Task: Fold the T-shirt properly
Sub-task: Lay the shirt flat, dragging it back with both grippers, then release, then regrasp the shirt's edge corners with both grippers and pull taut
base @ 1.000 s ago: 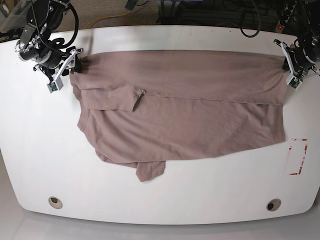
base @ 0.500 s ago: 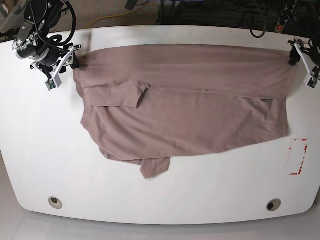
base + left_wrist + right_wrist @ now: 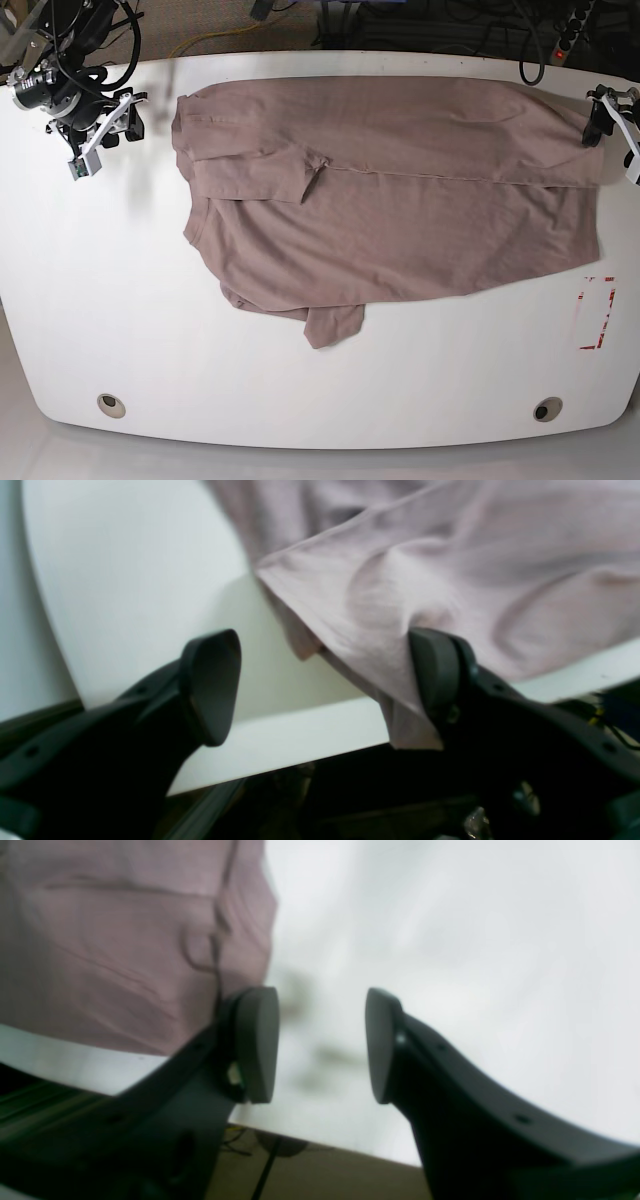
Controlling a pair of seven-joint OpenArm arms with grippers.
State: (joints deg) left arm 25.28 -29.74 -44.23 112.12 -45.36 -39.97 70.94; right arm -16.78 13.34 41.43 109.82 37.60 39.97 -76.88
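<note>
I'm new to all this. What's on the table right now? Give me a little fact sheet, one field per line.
Garment: T-shirt, mauve-brown, partly folded, spread across the far half of the table
Surface: white table
Left pincer: open, cloth edge draped against one finger, not clamped
Right pincer: open, beside the shirt's edge, holding nothing
Marking: red rectangle near the table's edge

- The T-shirt (image 3: 400,190) is plain dusty mauve-brown cloth with no print.
- It lies spread flat across the far half of the white desk (image 3: 320,390), its upper part folded over in a long band.
- One short sleeve lies folded inward; another sticks out toward the near edge.
</note>
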